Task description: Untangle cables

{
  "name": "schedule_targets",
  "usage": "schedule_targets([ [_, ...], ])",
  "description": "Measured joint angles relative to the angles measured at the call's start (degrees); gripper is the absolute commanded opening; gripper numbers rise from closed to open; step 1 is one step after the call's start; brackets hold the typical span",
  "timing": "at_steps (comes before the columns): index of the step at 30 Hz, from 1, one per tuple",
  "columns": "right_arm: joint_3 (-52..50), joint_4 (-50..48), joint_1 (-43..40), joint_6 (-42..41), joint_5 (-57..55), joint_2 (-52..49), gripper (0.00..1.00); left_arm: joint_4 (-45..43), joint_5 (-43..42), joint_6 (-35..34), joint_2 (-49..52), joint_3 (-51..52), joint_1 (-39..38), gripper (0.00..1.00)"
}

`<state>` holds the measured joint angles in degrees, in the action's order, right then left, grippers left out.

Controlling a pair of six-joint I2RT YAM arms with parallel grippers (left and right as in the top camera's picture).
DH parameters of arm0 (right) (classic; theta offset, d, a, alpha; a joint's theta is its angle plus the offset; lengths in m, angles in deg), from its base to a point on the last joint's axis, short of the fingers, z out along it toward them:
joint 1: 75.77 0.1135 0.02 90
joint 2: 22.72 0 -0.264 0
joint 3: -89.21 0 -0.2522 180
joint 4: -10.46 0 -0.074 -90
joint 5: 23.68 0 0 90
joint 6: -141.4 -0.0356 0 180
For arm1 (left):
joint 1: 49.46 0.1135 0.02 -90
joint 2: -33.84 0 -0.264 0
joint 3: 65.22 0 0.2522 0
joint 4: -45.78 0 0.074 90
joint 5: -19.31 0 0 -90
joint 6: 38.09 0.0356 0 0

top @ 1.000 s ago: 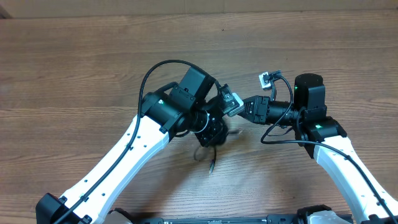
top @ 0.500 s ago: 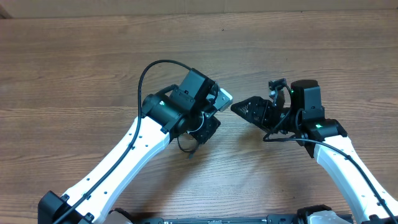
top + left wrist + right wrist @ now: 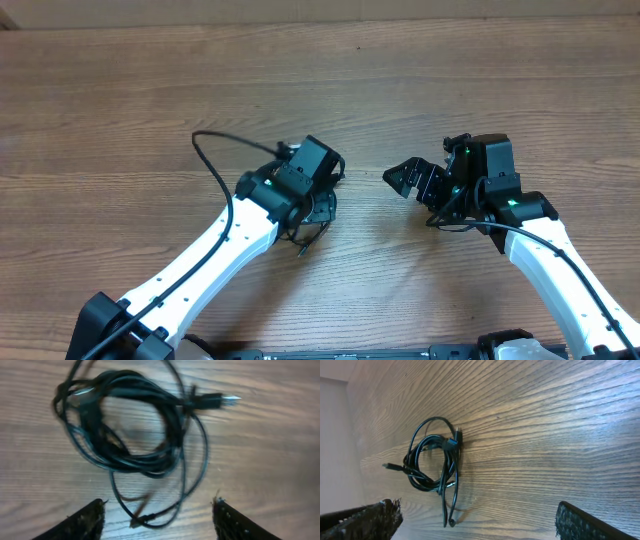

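Your left claw hangs directly over the cables, fingers apart, gripping nothing; the bundle lies loose on the surface as one tangled coil, a plug poking out at one side and a thin tail curling towards the claw; the view is blurred, so which strand belongs to which cord is probably unreadable here; your right claw gapes wide and empty, well off to the side; the left has just let the bundle go; bare wood surrounds the coil, edges well away, so you have ample room to pull outwards.
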<state>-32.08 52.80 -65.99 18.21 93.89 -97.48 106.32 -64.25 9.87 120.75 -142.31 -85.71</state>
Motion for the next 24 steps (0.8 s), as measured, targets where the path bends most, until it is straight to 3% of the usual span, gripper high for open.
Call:
schedule_targets([
  [2,0.00,-0.04,0.00,-0.02,-0.11,0.00,1.00,-0.15,1.16,-5.27,0.00,1.44,0.00,0.72],
  [3,0.00,-0.04,0.00,-0.02,-0.15,0.00,1.00,-0.17,1.57,-8.48,0.00,2.36,0.00,0.80],
  [4,0.00,-0.02,0.00,-0.02,-0.17,0.00,1.00,-0.24,2.03,-12.17,0.00,3.30,0.00,0.95],
  [5,0.00,-0.04,0.00,0.00,-0.20,0.00,1.00,-0.44,2.27,-15.67,0.00,4.09,0.00,1.00],
  [8,0.00,-0.02,0.00,-0.02,-0.24,0.00,1.00,-2.54,2.84,-27.63,0.00,6.36,0.00,1.00],
  [9,0.00,-0.04,0.00,-0.02,-0.33,0.00,1.00,-2.97,2.86,-29.51,0.00,6.62,0.00,0.95],
  [11,0.00,-0.02,0.00,-0.02,-0.46,0.00,1.00,-7.85,3.10,-34.95,0.00,8.48,0.00,0.73],
  [14,0.00,0.00,0.00,-0.02,-0.59,0.00,1.00,-14.36,3.26,-39.41,0.00,11.26,0.00,0.68],
  [16,0.00,-0.02,0.00,-0.04,-0.61,0.00,1.00,-18.25,3.28,-41.42,0.00,13.25,0.00,0.72],
  [17,0.00,0.00,0.00,-0.02,-0.61,0.00,1.00,-19.98,3.28,-41.92,0.00,14.25,0.00,0.89],
  [18,0.00,-0.02,0.00,-0.02,-0.59,0.00,1.00,-21.03,3.28,-42.47,0.00,15.08,0.00,0.97],
  [20,0.00,0.00,0.00,-0.02,-0.61,0.00,1.00,-22.23,3.37,-43.06,0.00,16.24,0.00,0.99],
  [24,0.00,-0.04,0.00,-0.02,-0.63,0.00,1.00,-24.79,4.17,-43.10,0.00,17.94,0.00,0.87],
])
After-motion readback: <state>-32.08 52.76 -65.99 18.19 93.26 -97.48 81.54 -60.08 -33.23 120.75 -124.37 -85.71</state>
